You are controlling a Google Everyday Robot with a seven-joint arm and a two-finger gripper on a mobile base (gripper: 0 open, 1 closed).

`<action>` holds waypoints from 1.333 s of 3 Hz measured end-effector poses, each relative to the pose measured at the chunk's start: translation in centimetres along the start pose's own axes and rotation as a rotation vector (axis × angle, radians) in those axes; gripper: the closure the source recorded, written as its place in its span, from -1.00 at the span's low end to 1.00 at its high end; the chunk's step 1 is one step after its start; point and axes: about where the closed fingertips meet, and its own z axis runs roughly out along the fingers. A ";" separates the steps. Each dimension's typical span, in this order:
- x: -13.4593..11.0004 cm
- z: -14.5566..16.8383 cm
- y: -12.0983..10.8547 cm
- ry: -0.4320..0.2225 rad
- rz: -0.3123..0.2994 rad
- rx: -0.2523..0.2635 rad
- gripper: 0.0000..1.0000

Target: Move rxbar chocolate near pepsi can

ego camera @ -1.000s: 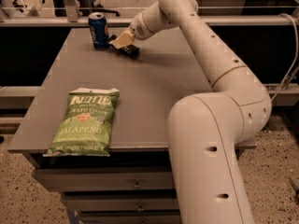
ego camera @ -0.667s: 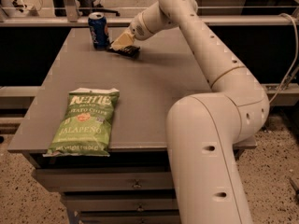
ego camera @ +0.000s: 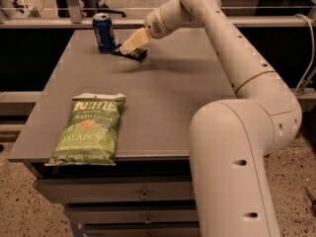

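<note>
Since a second ago the gripper has opened fully and risen a little, while the dark wrapper still lies on the surface (ego camera: 163, 98) beside the can. Largest in view is the white arm, reaching from the near right across to the far left corner; next the green chip bag (ego camera: 88, 128), flat near the front left edge and well apart from the work. The pepsi can (ego camera: 104, 31) stands upright at the far left. The end effector (ego camera: 132, 44) sits just to the can's right, tilted down and leftward; its pale fingers are open above the rxbar chocolate (ego camera: 132, 53). The bar's long axis appears to run roughly from the can's base out to the right and slightly toward the camera, one end close to the can, possibly touching it. The step in hand looks like the retreat after the release: best done by lifting up and away to the right so neither finger clips the can.
</note>
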 end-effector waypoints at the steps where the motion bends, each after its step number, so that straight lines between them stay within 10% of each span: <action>1: 0.7 -5.9 -0.5 -0.097 0.067 0.028 -1.00; 3: 4.2 -18.2 1.0 -0.361 0.176 0.125 -1.00; 4: 7.6 -21.8 0.3 -0.361 0.216 0.178 -1.00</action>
